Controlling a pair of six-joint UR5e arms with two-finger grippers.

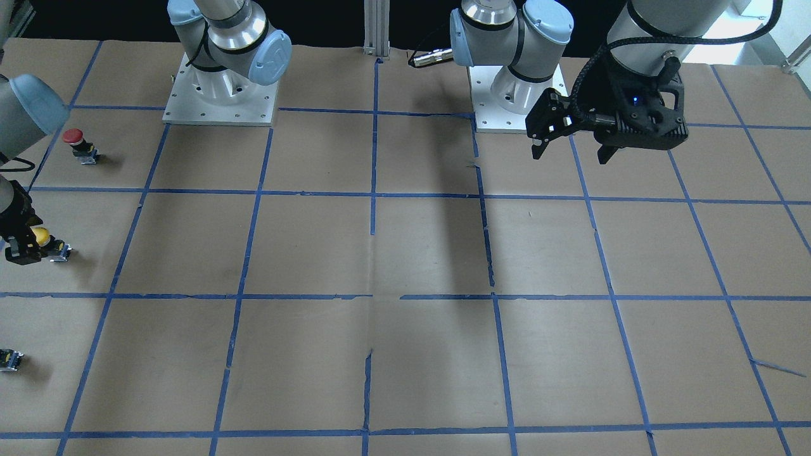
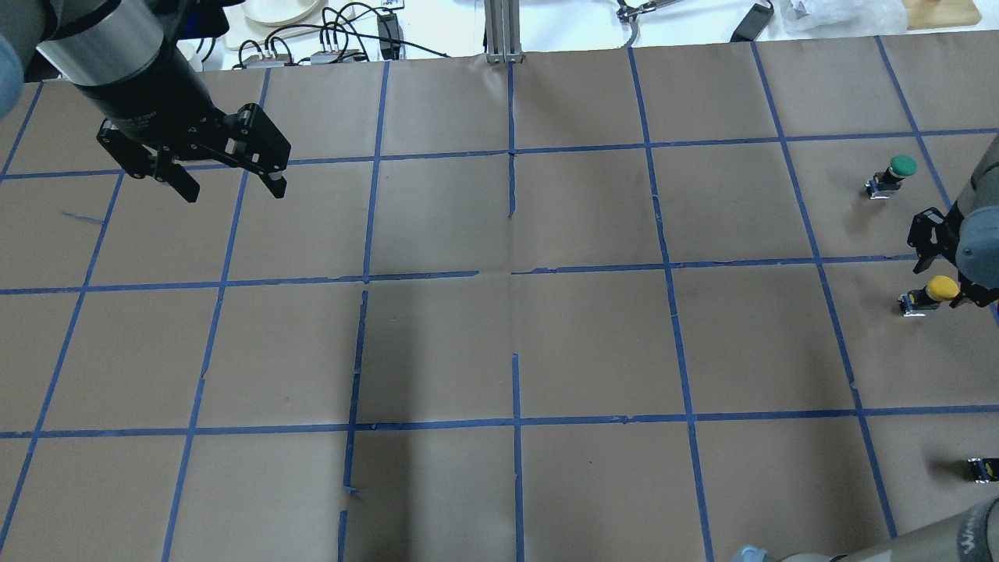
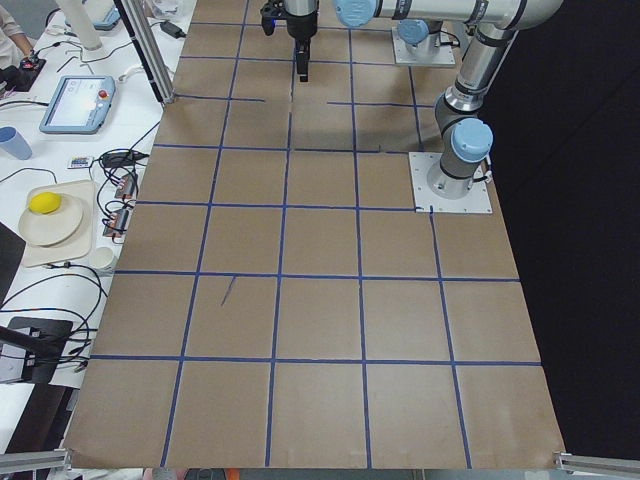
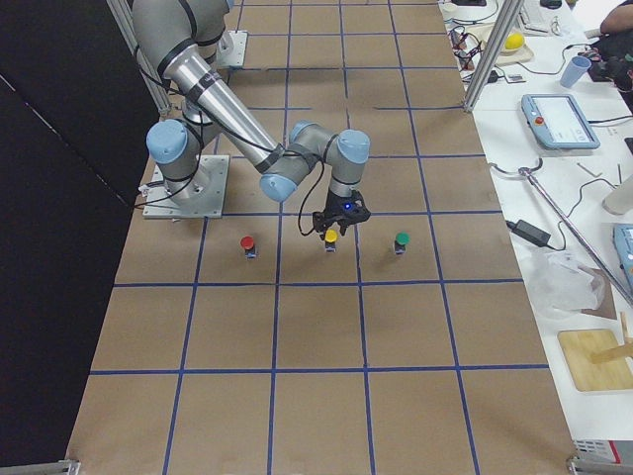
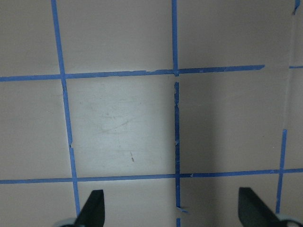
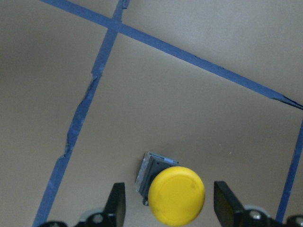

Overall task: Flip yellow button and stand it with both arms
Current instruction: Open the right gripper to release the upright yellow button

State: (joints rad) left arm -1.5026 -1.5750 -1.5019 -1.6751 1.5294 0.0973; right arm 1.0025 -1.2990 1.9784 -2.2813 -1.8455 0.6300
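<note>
The yellow button point(image 6: 176, 195) sits on the brown paper with its yellow cap facing up at the right wrist camera and its grey base showing beside the cap. It also shows in the front view point(image 1: 42, 237), the overhead view point(image 2: 933, 290) and the exterior right view point(image 4: 331, 237). My right gripper point(image 6: 171, 208) is open, with one finger on each side of the cap and a gap on both sides. It shows at the overhead view's right edge point(image 2: 951, 273). My left gripper point(image 2: 234, 190) is open and empty, hanging high over the far left squares point(image 1: 571, 152), with only paper below it point(image 5: 171, 210).
A red-capped button point(image 1: 74, 140) and a green-capped button point(image 2: 897, 170) stand on either side of the yellow one. Blue tape lines grid the paper. Both arm bases point(image 1: 218, 95) stand at the robot's edge of the table.
</note>
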